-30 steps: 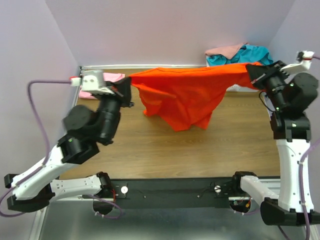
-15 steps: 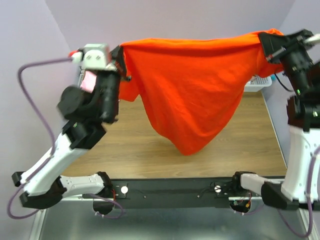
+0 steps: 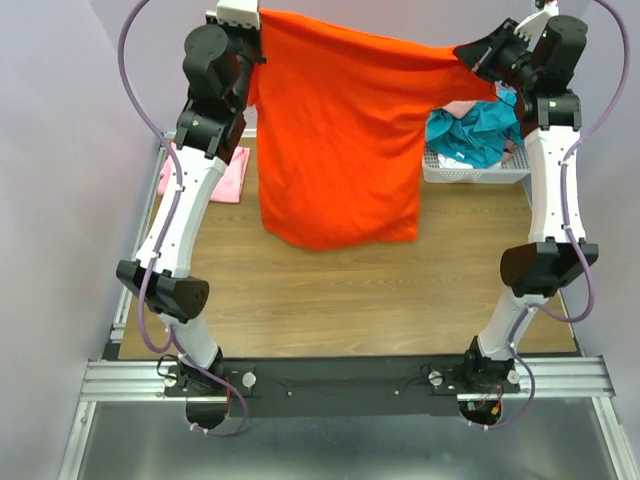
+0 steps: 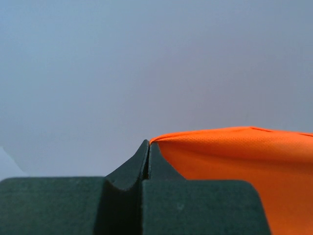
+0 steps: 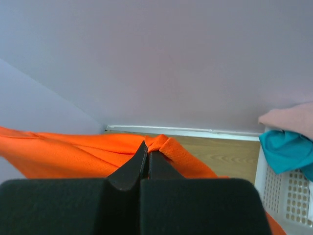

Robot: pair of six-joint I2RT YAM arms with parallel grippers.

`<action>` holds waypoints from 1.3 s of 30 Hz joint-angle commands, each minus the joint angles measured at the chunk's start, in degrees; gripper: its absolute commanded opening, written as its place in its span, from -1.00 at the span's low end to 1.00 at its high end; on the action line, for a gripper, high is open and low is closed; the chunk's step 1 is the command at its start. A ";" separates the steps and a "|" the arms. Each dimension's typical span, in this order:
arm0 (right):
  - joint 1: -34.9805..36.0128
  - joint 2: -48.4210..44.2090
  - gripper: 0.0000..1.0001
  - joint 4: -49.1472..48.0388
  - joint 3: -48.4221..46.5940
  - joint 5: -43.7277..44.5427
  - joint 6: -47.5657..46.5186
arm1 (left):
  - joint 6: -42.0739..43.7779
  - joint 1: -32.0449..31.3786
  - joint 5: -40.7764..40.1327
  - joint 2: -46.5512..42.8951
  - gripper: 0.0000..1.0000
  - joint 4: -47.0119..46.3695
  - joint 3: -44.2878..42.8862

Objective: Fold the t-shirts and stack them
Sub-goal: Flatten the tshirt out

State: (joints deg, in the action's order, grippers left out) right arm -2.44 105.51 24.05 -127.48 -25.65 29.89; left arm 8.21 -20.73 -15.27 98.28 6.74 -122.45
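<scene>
The bright orange t-shirt hangs stretched in the air between both raised arms, its hem just above the table. My left gripper is shut on its upper left corner, seen as orange cloth beside the closed fingers in the left wrist view. My right gripper is shut on its upper right corner; the pinched cloth shows in the right wrist view. A light pink t-shirt lies at the table's left. A teal t-shirt and a peach-pink one lie in the basket.
A white mesh basket stands at the back right of the wooden table. Purple walls close in the back and both sides. Cables loop from both wrists.
Both arms have moved far back, the left also rising a little, drawing the orange t-shirt from a sagging spread into a flat hanging sheet. The basket and pink shirt are uncovered now.
</scene>
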 commanded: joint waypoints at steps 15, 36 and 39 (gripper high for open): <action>-0.29 -22.62 -0.99 -6.64 41.74 -3.97 -3.52 | -6.43 1.40 3.12 -34.80 -1.00 -16.23 52.89; -0.29 -43.63 0.58 2.04 89.70 25.29 1.05 | -56.46 -28.22 -6.18 -53.54 0.97 14.18 86.42; -0.29 -48.02 1.00 4.94 88.02 27.14 0.78 | -54.62 -28.22 -7.40 -51.97 0.97 13.47 83.79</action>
State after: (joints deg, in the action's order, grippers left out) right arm -2.37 62.28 22.98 -36.36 -7.18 31.38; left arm -44.49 -48.75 -20.18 45.12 18.79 -35.53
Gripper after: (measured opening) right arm 0.939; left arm 0.985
